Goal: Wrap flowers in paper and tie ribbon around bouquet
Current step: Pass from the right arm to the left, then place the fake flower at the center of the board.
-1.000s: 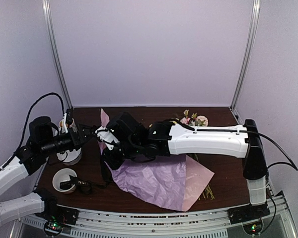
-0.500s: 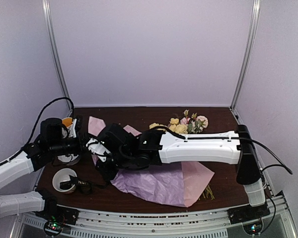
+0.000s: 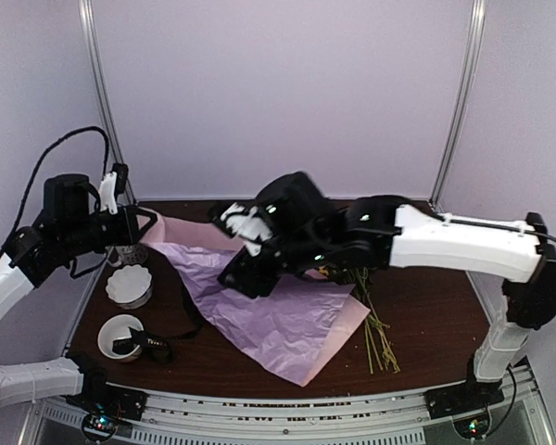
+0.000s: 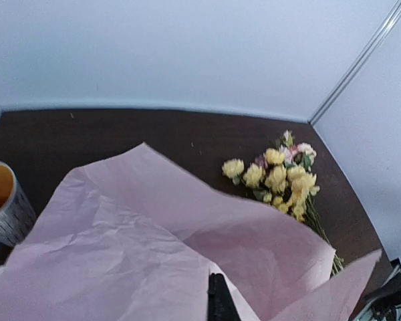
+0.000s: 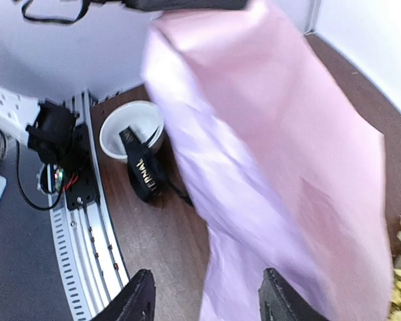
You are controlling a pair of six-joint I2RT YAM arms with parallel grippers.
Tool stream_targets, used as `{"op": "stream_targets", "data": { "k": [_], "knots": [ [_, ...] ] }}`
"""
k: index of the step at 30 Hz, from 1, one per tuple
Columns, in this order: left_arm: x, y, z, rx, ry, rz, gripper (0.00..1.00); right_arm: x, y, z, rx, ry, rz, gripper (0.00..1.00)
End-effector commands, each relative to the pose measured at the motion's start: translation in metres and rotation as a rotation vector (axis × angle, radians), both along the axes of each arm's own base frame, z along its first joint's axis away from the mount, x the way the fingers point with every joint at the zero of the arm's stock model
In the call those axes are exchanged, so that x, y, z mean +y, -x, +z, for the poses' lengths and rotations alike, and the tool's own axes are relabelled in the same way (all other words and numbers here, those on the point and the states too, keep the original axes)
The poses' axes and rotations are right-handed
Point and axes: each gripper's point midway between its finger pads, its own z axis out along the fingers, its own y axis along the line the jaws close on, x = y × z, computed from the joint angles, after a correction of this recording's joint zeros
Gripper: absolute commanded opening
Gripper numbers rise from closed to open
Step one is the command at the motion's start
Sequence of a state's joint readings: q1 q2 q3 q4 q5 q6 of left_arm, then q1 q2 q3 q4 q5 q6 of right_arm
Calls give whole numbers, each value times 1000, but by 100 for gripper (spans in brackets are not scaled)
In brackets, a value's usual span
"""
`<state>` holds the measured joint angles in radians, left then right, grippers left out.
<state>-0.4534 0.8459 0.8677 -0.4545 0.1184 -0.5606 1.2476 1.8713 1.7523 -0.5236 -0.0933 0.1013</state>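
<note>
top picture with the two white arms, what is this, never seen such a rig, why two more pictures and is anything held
These are two robot arms bolted at the near edge of a brown table, each ending in a two-finger gripper. The wide picture comes from a fixed camera above and behind them; the other two come from cameras on the wrists, looking along each gripper. On the table are a crinkled lilac paper, a bunch of yellow and pink flowers, and a black lettered ribbon draped over a small white bowl. The left gripper is shut on a corner of the paper, lifting it. The right gripper has its fingers apart and holds nothing.
</note>
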Motion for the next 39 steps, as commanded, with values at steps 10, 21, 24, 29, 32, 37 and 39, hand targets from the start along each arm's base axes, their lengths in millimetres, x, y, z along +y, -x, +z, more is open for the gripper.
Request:
{"op": "stream_targets", "data": {
  "k": [10,21,24,29,32,37,39],
  "knots": [
    [25,3,98,-324,-240,-3,0,-286,-123,-58,149,182,-866,98],
    [21,12,80,-293,-222,-44,0,-311,-108,-171,368,648,-745,100],
    [19,12,76,-288,-222,-52,0,-305,-110,-190,427,625,-716,100],
    [16,10,73,-278,-222,-64,0,-295,-120,-218,490,619,-689,100],
    [16,10,74,-281,-223,-64,0,-294,-125,-229,501,629,-689,99],
    [17,9,72,-279,-228,-58,0,-298,-136,-237,512,596,-741,64],
    [18,8,72,-279,-231,-54,0,-305,-140,-241,530,575,-790,46]
  ]
}}
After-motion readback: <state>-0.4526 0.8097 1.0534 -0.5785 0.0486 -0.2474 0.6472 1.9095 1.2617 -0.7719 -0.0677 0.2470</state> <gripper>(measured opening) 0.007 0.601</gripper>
